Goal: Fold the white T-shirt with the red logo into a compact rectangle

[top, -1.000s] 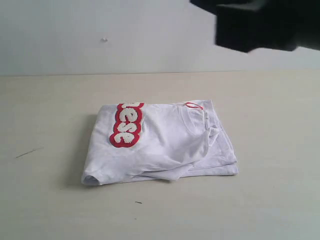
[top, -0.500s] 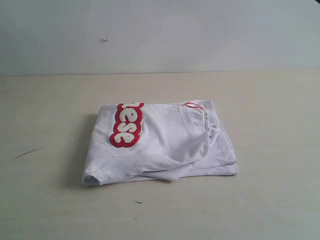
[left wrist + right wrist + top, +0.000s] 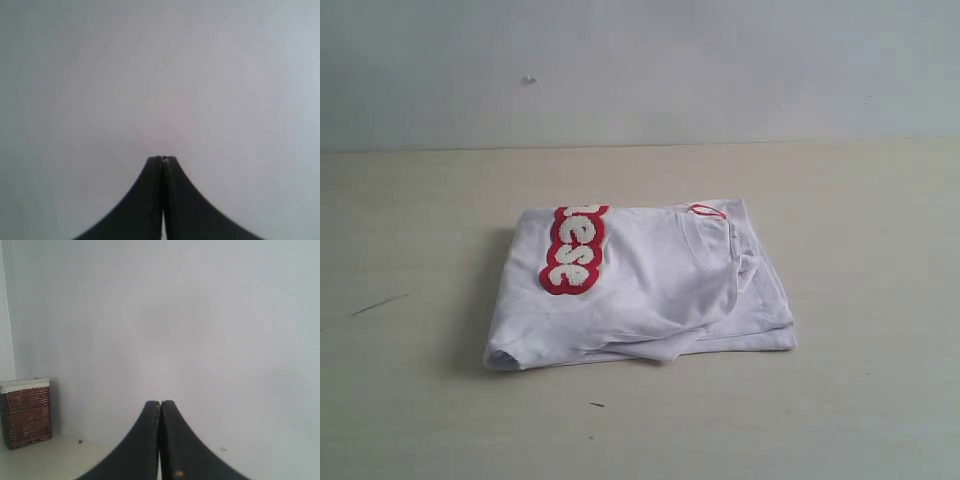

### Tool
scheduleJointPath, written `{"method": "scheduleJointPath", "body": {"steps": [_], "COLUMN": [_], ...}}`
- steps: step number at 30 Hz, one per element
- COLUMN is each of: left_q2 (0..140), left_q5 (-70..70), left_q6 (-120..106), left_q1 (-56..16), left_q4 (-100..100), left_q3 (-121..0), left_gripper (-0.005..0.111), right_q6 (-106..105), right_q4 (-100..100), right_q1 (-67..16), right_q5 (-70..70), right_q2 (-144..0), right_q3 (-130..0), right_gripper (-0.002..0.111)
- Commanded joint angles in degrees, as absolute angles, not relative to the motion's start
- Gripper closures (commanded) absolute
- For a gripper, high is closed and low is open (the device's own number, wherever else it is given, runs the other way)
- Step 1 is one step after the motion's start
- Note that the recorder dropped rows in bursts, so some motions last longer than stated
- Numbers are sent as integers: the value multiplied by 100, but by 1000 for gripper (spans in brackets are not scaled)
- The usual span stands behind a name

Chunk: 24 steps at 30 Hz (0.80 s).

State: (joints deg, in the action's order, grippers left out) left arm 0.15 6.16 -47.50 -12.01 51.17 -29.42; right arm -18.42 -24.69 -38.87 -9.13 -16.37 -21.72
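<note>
T-shirt (image 3: 650, 290): folded rectangle, middle of counter (image 3: 860, 400); edges rumpled, open counter all round.
Fabric: soft white cloth, fuzzy red-edged lettering (image 3: 572, 250).
Left jaws: pressed together, empty.
Right jaws: pressed together, empty.

I am seeing the white T-shirt (image 3: 660, 285) carrying a red logo (image 3: 572, 250) with white lettering and a red neck tag (image 3: 708, 211). The table (image 3: 860, 400) is showing beige, my left gripper (image 3: 162, 159) and right gripper (image 3: 160, 403) black, the wicker basket (image 3: 26, 412) reddish-brown.
</note>
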Motion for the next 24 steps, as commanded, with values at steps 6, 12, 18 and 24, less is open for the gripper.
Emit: {"method": "scheduleJointPath", "body": {"steps": [6,12,18,24], "left_q2": [0,0,0,0], "left_q5": [619,619,619,425], "left_q6": [-4753,-4753,-4753,-4753], "left_q1": [-1193,-1193,-1193,-1193], "left_q4": [5189,5189,5279,5288], "left_q3": [-2901,-2901,-2901,-2887], "left_gripper": [107,107,107,107], "right_q6": [-1877,-1640,-1643,-1643], "right_q4": [-2699,-2699,-2699,-2699], "right_q1": [-3853,-3853,-3824,-3401], "right_q5": [-1030,-938,-938,-916], "right_q2": [-871,-754,-624,-31], "right_q3": [-2101,-2101,-2101,-2101], "right_gripper": [108,108,108,108]}}
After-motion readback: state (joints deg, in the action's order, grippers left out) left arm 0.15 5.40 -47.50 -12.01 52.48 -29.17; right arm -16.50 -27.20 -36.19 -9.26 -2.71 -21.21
